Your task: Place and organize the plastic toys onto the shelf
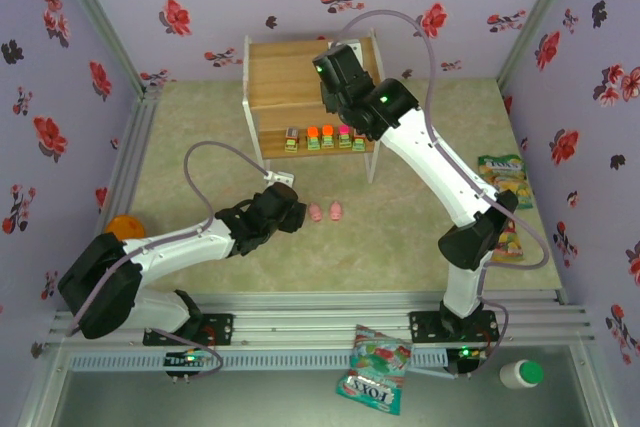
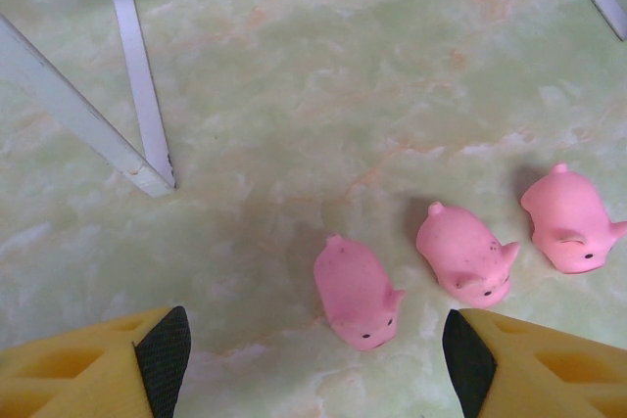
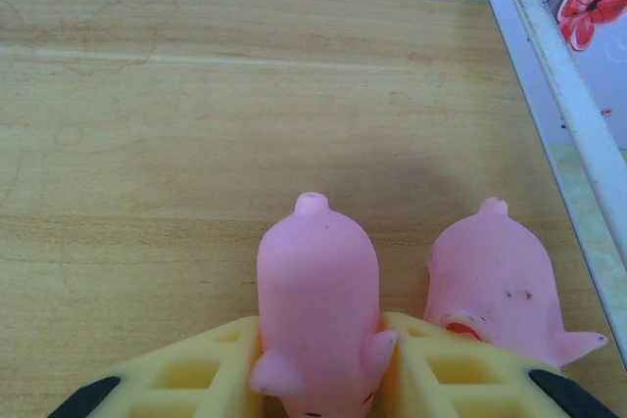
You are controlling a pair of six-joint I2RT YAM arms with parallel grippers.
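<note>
My right gripper [image 3: 318,345] is shut on a pink pig toy [image 3: 315,281], just above the shelf's top board [image 3: 196,95]. A second pig [image 3: 495,271] lies on that board just to its right. Several blocky green-based toys [image 1: 327,137] stand in a row on the shelf's lower tier [image 1: 268,119]. My left gripper [image 2: 313,364] hangs open low over the table. One pig [image 2: 358,293] lies between and just ahead of its fingers. Two more pigs [image 2: 463,255] [image 2: 570,219] lie to the right of that one.
White shelf legs [image 2: 137,95] stand just ahead and left of the left gripper. Snack bags lie at the right wall [image 1: 505,175] and on the front rail [image 1: 375,367]. A white bottle with a green cap [image 1: 520,375] and an orange object [image 1: 125,226] sit at the edges.
</note>
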